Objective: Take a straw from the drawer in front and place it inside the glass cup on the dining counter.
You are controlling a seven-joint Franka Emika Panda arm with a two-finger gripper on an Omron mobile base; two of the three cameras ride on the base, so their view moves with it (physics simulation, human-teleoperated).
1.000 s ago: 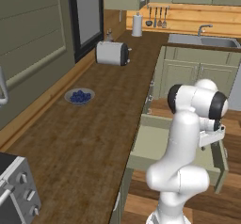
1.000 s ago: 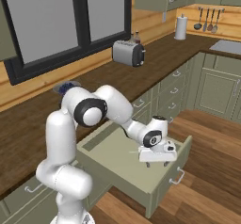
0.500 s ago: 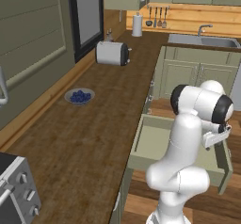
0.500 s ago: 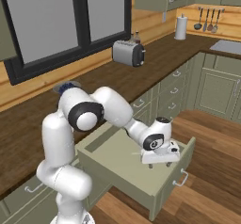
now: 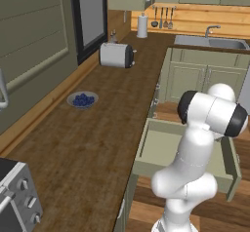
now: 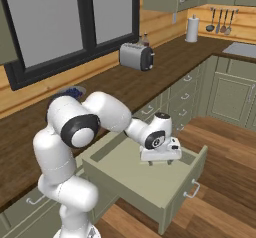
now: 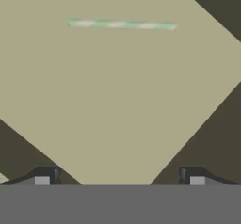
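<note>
Straw [image 7: 121, 25] lies flat in the drawer [image 6: 150, 182], ahead of the wide-open, empty jaws, now higher.

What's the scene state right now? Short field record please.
drawer: pulled open, pale green inside
straw: lying flat on the drawer floor, untouched
gripper: open, pointing down into the drawer, above the floor, holding nothing
straw vs gripper: straw lies ahead of the fingertips, not between them
worktop: toaster, plate of blueberries
task step: straw not yet grasped
</note>
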